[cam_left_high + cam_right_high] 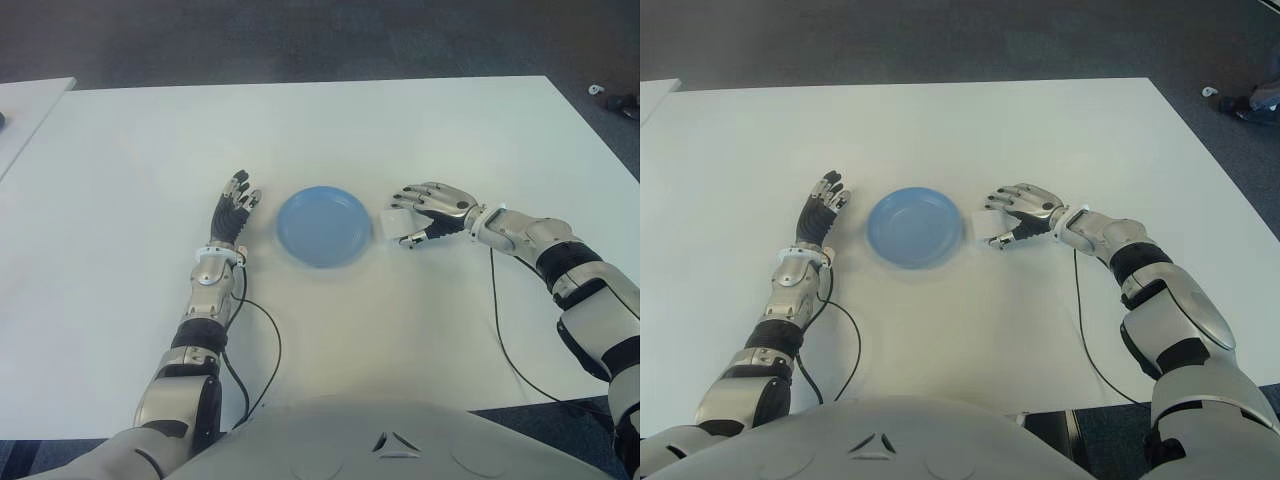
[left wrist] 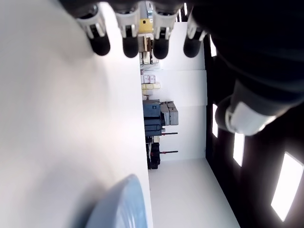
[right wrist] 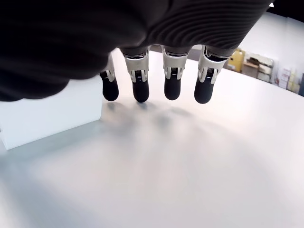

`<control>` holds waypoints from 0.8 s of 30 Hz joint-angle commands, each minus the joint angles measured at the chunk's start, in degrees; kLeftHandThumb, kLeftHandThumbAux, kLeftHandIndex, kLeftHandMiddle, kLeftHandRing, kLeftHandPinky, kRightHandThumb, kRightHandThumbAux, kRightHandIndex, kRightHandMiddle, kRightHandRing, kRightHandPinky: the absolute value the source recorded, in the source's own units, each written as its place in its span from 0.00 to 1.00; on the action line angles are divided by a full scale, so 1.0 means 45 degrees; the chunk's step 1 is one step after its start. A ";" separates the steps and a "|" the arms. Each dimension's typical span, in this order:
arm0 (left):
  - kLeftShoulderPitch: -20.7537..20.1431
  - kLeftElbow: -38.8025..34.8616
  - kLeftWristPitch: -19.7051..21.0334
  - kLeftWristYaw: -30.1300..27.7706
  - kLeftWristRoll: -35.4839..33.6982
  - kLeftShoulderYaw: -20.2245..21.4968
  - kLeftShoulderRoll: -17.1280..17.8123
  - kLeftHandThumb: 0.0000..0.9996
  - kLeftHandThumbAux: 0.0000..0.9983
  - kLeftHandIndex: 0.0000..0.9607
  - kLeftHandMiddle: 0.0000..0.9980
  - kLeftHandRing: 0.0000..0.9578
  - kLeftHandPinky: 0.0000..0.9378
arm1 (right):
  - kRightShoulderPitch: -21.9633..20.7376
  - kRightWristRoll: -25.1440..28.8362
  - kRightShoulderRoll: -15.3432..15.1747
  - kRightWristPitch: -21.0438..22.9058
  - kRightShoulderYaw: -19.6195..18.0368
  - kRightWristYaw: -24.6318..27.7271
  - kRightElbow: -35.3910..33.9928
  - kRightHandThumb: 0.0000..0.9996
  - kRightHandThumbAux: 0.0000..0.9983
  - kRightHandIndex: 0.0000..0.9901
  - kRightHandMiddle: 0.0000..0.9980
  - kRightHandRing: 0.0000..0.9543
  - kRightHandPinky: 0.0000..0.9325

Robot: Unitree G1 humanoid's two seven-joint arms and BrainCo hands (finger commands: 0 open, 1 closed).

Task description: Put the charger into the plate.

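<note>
White desk [image 1: 330,140] filled most of your view, with dark carpet [image 1: 300,40] beyond its far edge. At the middle sat the blue plate [image 1: 323,226], and you could see nothing lying in it. The charger [image 1: 397,221], a small white block, stood on the desk just beside the plate's right rim, not in it. Your right hand [image 1: 432,212] was at the charger from the right: its fingers [image 3: 141,90] hung spread and only loosely bent, their tips pointing down toward the desk close by the block, and they had hold of nothing. Whether a fingertip touched the charger you could not tell. Your left hand [image 1: 232,216] showed to the left of the plate, fingers stretched out and apart, gripping nothing. A black cable [image 1: 262,345] trailed across the desk by the left forearm, and another ran back from the right wrist; neither lay between charger and plate.
</note>
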 commanded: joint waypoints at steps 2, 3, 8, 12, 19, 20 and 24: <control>0.0336 0.0221 0.0452 -0.0119 0.0079 -0.0187 -0.0291 0.00 0.54 0.07 0.05 0.03 0.03 | -0.0002 -0.0231 -0.0092 -0.0126 0.0133 0.0028 -0.0126 0.34 0.02 0.00 0.00 0.00 0.00; 0.0346 0.0201 0.0455 -0.0119 0.0083 -0.0189 -0.0290 0.00 0.54 0.07 0.05 0.03 0.03 | 0.0007 -0.0229 -0.0101 -0.0126 0.0127 0.0021 -0.0146 0.34 0.02 0.00 0.00 0.00 0.00; 0.0371 0.0154 0.0508 -0.0178 0.0098 -0.0215 -0.0260 0.00 0.54 0.07 0.05 0.03 0.03 | 0.0086 -0.0114 -0.0098 -0.0164 0.0051 0.0017 -0.0151 0.34 0.02 0.00 0.00 0.00 0.00; 0.0401 0.0117 0.0507 -0.0280 0.0061 -0.0220 -0.0241 0.00 0.54 0.07 0.05 0.03 0.03 | 0.0138 -0.0061 -0.0103 -0.0174 0.0009 -0.0018 -0.0174 0.35 0.01 0.00 0.00 0.00 0.00; 0.0396 0.0119 0.0521 -0.0316 0.0022 -0.0204 -0.0242 0.00 0.55 0.06 0.05 0.03 0.02 | 0.0209 0.0004 -0.0075 -0.0227 -0.0069 -0.0383 -0.0112 0.38 0.01 0.00 0.00 0.00 0.00; 0.0391 0.0125 0.0521 -0.0312 0.0020 -0.0200 -0.0243 0.00 0.55 0.06 0.05 0.03 0.02 | 0.0220 0.0008 -0.0057 -0.0230 -0.0083 -0.0526 -0.0076 0.39 0.02 0.00 0.00 0.00 0.00; 0.0380 0.0139 0.0506 -0.0290 0.0018 -0.0183 -0.0242 0.00 0.55 0.06 0.05 0.03 0.03 | 0.0266 0.0011 0.0069 -0.0325 -0.0131 -0.1527 0.0141 0.41 0.06 0.05 0.04 0.03 0.06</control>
